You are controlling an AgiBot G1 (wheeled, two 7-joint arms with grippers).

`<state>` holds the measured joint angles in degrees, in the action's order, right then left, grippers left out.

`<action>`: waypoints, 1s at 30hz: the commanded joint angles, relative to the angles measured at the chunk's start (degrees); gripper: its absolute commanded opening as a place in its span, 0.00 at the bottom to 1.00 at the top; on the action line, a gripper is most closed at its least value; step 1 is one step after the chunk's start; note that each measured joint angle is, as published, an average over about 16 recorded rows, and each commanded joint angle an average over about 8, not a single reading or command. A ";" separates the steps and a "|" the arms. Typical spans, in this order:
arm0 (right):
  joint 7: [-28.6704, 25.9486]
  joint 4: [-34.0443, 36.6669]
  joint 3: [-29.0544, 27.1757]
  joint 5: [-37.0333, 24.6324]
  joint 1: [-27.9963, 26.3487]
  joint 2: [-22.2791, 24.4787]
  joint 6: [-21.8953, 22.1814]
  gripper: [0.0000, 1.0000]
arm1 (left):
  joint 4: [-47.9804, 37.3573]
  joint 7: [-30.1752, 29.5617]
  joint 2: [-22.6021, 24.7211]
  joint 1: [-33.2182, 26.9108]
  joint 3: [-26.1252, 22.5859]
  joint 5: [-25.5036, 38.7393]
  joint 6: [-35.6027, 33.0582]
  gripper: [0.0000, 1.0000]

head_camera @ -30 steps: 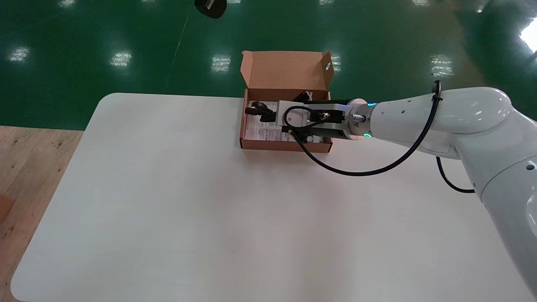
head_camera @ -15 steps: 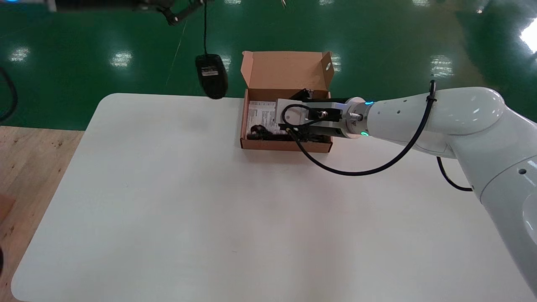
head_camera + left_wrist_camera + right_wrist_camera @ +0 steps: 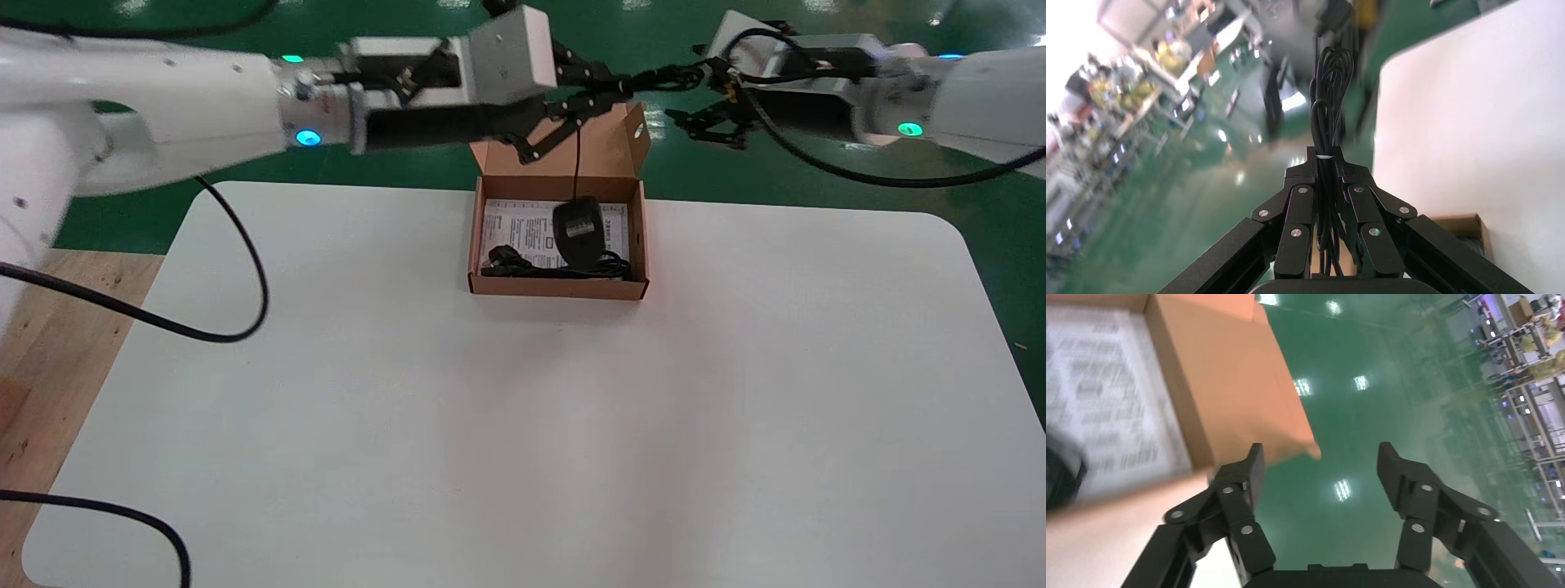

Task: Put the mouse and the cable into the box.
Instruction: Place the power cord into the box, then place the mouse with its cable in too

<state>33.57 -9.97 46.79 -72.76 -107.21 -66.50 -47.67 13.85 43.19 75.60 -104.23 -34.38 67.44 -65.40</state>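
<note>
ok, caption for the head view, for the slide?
Left gripper holds the mouse's cord above the box, mouse inside it; right gripper open beyond the table.

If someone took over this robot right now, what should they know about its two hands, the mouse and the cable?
Left hand: shut on a bunch of the mouse's cord, raised above the box.
Right hand: open and empty, up beyond the box's far right corner.
Mouse: inside the box, over the leaflet, cord running up to the left hand; I can't tell if it rests on the bottom.
The cable lies along the box's front wall.
Left to do: lower and release the held bunch into the box.
</note>
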 commanded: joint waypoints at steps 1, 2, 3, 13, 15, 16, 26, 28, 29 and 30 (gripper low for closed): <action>0.79 0.65 -0.53 0.77 -1.93 3.25 -4.09 1.00 | -2.14 2.06 2.32 1.50 0.26 -0.32 2.60 0.00; 1.56 0.93 -0.50 0.66 -2.55 4.72 -5.20 1.00 | -1.81 2.37 2.68 2.62 -0.04 -0.63 4.20 0.00; 2.36 1.22 -0.42 0.47 -3.09 6.13 -6.08 1.00 | -1.22 2.53 2.91 3.75 -0.39 -1.04 5.63 0.00; 5.67 5.43 1.17 -2.23 -4.65 15.11 -9.72 1.00 | 6.16 0.46 2.99 6.00 -5.04 -8.16 13.82 0.00; 5.05 6.28 1.43 -2.61 -4.86 15.76 -10.19 1.00 | 6.69 0.21 2.97 5.77 -6.39 -9.34 14.42 0.00; 4.73 6.61 1.54 -2.75 -4.97 15.96 -10.43 1.00 | 6.84 0.08 2.97 5.84 -7.07 -9.88 14.62 0.00; 4.08 7.44 2.43 -4.01 -6.16 17.86 -13.01 1.00 | 8.05 -3.64 3.01 12.38 -13.86 -17.08 15.67 0.00; 4.12 7.60 2.62 -4.28 -6.16 18.31 -13.43 1.00 | 8.24 -4.68 2.97 13.60 -15.32 -18.24 16.16 0.00; 4.13 7.68 2.71 -4.41 -6.14 18.50 -13.63 1.00 | 8.20 -5.27 2.94 14.05 -16.01 -18.78 16.55 0.00; 4.13 7.75 2.81 -4.54 -6.11 18.66 -13.84 1.00 | 8.06 -5.93 2.90 14.42 -16.62 -19.35 17.02 0.00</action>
<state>37.72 -2.33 49.57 -77.25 -113.21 -48.07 -61.68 21.12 36.59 78.48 -90.39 -50.23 47.68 -47.65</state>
